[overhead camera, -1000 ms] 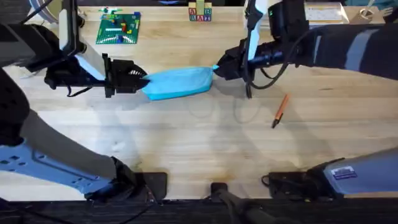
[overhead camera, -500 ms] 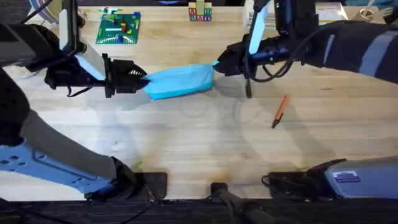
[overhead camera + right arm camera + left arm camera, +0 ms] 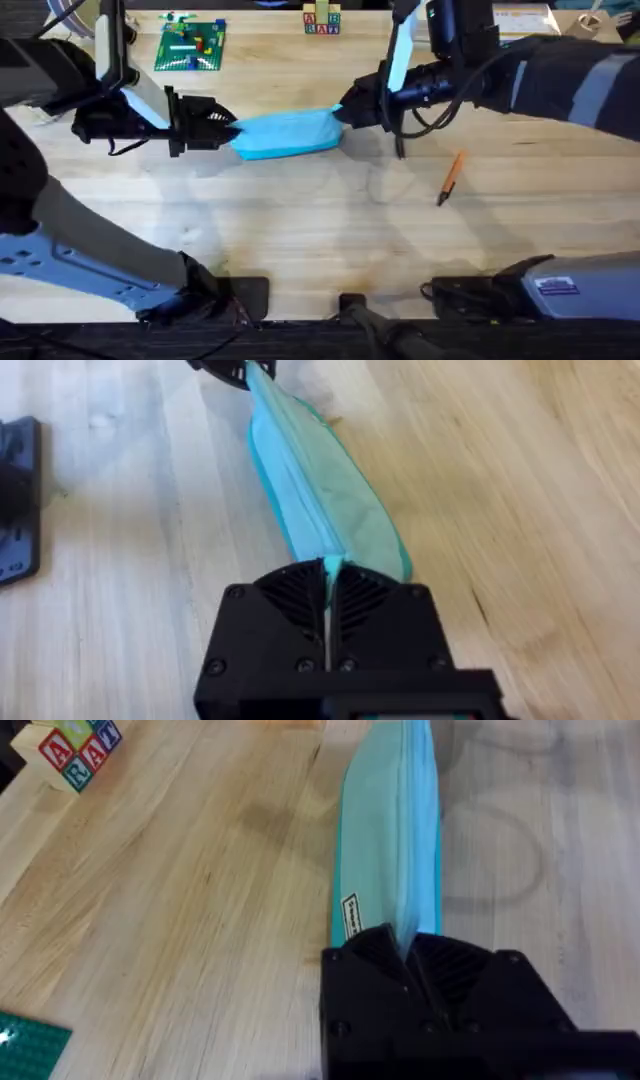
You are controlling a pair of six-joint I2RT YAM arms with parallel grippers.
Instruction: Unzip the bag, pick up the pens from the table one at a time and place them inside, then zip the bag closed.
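Right now the bag (image 3: 288, 134) lies on the table (image 3: 320, 230), toward the far side and a little left of the middle. It is soft and light blue, and it is stretched out long between the two arms. Its zipper runs along the top, and from the wrist views the top edge looks closed.

At the bag's left end, the left gripper (image 3: 222, 128) has its black fingers pressed together on the fabric. From the left wrist, the blue cloth goes right in between the fingers (image 3: 372, 970), and a small white label (image 3: 350, 918) sits on the bag just beside them.

At the bag's right end, the right gripper (image 3: 345, 108) pinches that end too. From the right wrist, the fingers (image 3: 298, 600) are squeezed close on a thin bit of blue at the top of the bag, and the left gripper shows far off at the bag's other end.

An orange pen (image 3: 449, 177) with a dark tip lies on the table to the right of the bag, well apart from it, tilted. Nothing touches it.

Farther back sit a green building plate (image 3: 190, 46) with small bricks on it, and some letter blocks (image 3: 321, 20).
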